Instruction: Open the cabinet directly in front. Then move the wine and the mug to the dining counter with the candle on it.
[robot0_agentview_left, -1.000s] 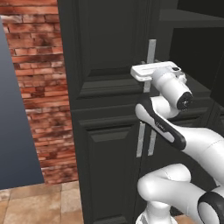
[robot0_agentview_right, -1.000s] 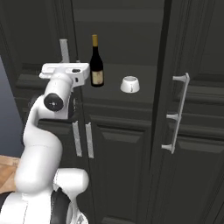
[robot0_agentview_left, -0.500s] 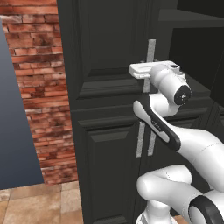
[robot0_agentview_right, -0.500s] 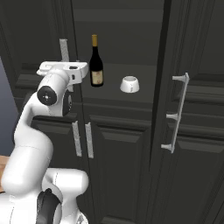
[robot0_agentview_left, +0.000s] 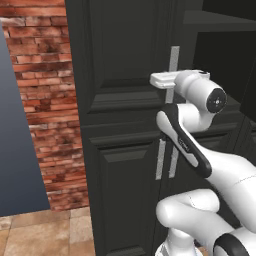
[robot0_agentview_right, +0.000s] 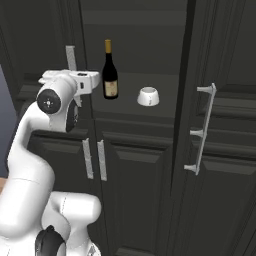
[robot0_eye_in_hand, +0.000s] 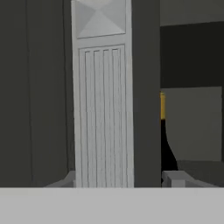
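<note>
Two doors of the cabinet (robot0_agentview_right: 150, 165) matter here, and they stand differently: the right one (robot0_agentview_right: 220, 125) is swung out so its edge faces the room, while the left one (robot0_agentview_left: 125, 75) is closer to shut, with the gripper (robot0_agentview_left: 161, 80) right up against its long silver bar handle (robot0_agentview_left: 173, 70). That handle runs straight up and down, and the pincer lies flat across it, reaching in from the robot's right toward the left. In the hand view the ribbed bar (robot0_eye_in_hand: 104, 113) stands just ahead and between the two finger tips (robot0_eye_in_hand: 175, 178), which sit apart on either side of it. So the jaws look open around the handle; whether they actually touch it I cannot tell.

Behind the bar, on the shelf (robot0_agentview_right: 150, 107), the wine (robot0_agentview_right: 110, 72) stands upright near the shelf's left end, just to the right of the gripper. The mug (robot0_agentview_right: 148, 96) sits a little further right, near the shelf's front edge, apart from the bottle.

My guess is the left door is the job in hand, pulled wider by its handle. After that, the bottle is the nearer thing to grab, its long axis vertical.
</note>
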